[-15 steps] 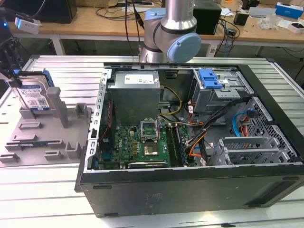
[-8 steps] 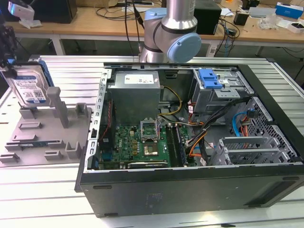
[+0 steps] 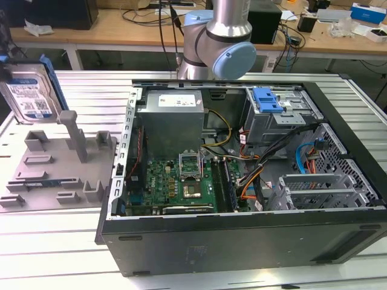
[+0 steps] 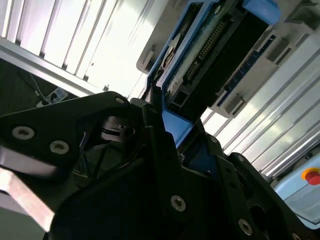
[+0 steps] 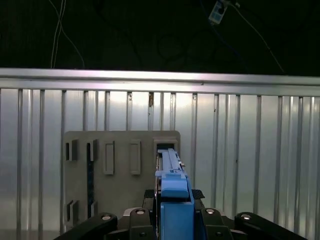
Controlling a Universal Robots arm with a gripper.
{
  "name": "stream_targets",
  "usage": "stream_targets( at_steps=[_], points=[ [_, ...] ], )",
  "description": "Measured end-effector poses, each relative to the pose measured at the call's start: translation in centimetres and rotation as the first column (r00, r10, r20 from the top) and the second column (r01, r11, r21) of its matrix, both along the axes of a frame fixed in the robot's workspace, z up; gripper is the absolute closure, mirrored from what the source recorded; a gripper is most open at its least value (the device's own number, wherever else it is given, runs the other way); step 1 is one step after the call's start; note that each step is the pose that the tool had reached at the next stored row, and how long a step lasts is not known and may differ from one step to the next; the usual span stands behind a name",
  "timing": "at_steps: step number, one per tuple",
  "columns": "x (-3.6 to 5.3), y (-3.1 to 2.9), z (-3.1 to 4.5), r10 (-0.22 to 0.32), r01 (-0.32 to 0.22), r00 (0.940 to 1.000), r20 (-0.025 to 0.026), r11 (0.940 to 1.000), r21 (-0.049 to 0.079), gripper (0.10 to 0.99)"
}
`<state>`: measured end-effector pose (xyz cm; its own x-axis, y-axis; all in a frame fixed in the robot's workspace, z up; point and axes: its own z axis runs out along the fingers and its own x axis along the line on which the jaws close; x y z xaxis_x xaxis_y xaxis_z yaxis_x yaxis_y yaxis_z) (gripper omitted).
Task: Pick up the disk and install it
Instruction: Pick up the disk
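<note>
Holding pincer (image 5: pixel 174 216): its black fingers (image 4: pixel 155 145) are squeezed tight on the blue frame of the disk (image 3: pixel 29 96), one finger on each side, in both wrist views.
Disk: it is a flat silver box with a white and blue sticker and a bright blue frame. It hangs in the air from the pincer, thin edge down, far on the exterior view's left. It is outside the computer case and well apart from it.
Grey plate (image 3: pixel 54 163): it lies flat on the tabletop, just under the disk. It has slots and little posts. In the first wrist view the thin edge of the disk lines up with one slot. The disk does not touch the plate.
Tabletop (image 3: pixel 91 90): it is silver metal with long ribs. It carries the plate and the case.
Computer case (image 3: pixel 242 235): it is big and black. It lies on its side with the top open, beside the plate on the exterior view's right.
Inside the case: a green board (image 3: pixel 175 181), a grey metal box (image 3: pixel 172 118) with a white sticker, a small blue clip (image 3: pixel 267 99) on a metal cage, and many coloured wires.
Arm (image 3: pixel 221 36): it is silver with a pale blue cap and rises behind the case.
Wooden benches (image 3: pixel 121 27): they stand far at the back, with cables and boxes on them.
</note>
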<state>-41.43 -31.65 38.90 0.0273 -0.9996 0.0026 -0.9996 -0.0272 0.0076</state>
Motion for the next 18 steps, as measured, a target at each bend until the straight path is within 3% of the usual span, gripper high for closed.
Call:
stream_targets(
  at_steps=[9, 13, 18],
  points=[
    [0.01, -0.11, 5.06, 0.000, 0.000, 1.0000, 0.0000, 1.0000, 0.000, 0.718],
    [0.03, -0.20, 8.27, 0.000, 0.000, 1.0000, 0.0001, 1.0000, 0.000, 0.718],
    [0.06, -0.28, 10.56, 0.000, 0.000, 1.0000, -0.0002, 1.0000, 0.000, 0.718]
  ],
)
